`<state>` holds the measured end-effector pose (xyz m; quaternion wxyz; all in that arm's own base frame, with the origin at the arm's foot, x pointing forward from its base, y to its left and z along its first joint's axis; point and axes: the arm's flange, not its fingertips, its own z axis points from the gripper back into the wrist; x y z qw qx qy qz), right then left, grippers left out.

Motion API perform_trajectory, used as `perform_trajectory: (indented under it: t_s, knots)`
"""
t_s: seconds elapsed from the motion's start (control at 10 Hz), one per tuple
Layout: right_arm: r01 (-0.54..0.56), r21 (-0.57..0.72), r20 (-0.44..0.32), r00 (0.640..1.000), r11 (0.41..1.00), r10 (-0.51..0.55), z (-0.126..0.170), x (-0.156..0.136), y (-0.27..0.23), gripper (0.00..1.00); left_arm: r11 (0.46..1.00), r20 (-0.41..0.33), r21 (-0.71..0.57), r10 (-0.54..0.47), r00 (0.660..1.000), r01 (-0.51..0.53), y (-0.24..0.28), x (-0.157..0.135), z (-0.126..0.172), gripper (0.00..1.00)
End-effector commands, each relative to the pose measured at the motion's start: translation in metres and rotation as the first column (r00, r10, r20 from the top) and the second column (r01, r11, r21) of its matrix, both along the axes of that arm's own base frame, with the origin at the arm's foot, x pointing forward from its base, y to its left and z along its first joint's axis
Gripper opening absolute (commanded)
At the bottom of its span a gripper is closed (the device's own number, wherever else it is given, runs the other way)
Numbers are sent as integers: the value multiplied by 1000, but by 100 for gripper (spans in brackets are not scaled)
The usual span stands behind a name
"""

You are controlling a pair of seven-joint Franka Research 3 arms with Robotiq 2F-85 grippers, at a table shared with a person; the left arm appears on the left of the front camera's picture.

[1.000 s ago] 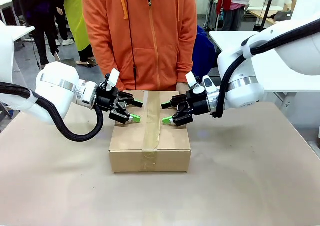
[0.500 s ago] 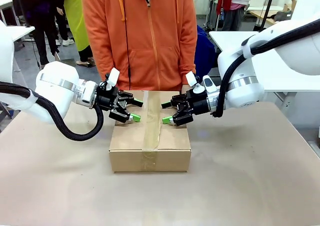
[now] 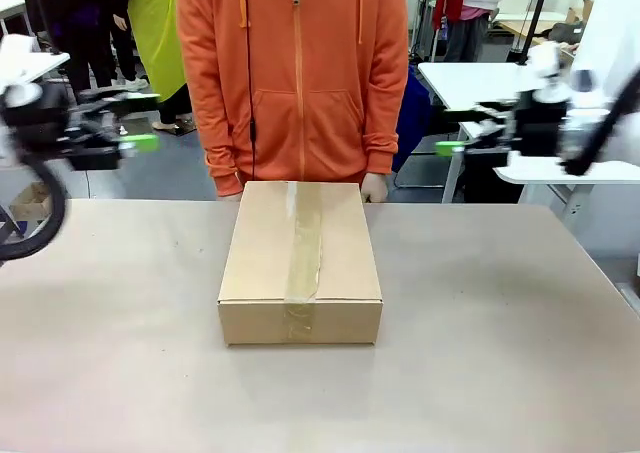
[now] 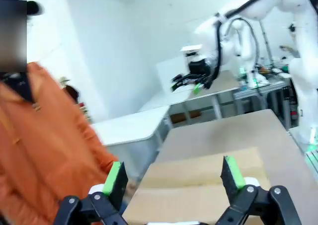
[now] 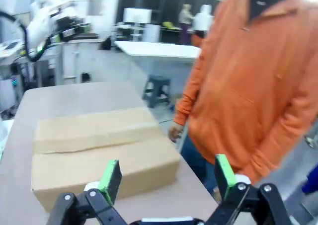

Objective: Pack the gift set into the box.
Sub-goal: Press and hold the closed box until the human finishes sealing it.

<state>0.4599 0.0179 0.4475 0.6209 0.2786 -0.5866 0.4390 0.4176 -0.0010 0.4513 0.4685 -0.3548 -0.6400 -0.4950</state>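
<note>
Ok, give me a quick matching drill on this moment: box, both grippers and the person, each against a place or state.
Things:
1. box
2. left gripper
3. right gripper
4. person's hand

States:
A. open, raised off the table's right side
B. flaps shut, taped along the top
C. at the box's far right corner
D. open, raised off the table's left side

Pairs: 1-B, 2-D, 3-A, 4-C
</note>
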Motion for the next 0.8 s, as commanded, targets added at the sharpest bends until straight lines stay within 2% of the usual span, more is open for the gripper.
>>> perform_trajectory:
  t_s: [0.0, 0.1, 0.2, 0.7]
  knots:
    - [210, 48, 37, 977, 977, -212, -30, -29, -24, 100, 988, -25, 20, 154, 988, -153, 25, -19, -43, 100]
    - [284, 37, 29, 958, 958, -285, -36, -29, -29, 100, 984, -74, -6, 180, 981, -181, 30, -17, -52, 100]
    - [109, 26, -9, 994, 994, -109, -11, -19, -31, 100, 996, -16, -2, 84, 996, -84, 30, -18, -21, 100]
    - [109, 26, -9, 994, 994, -109, -11, -19, -31, 100, 996, -16, -2, 84, 996, -84, 30, -18, -21, 100]
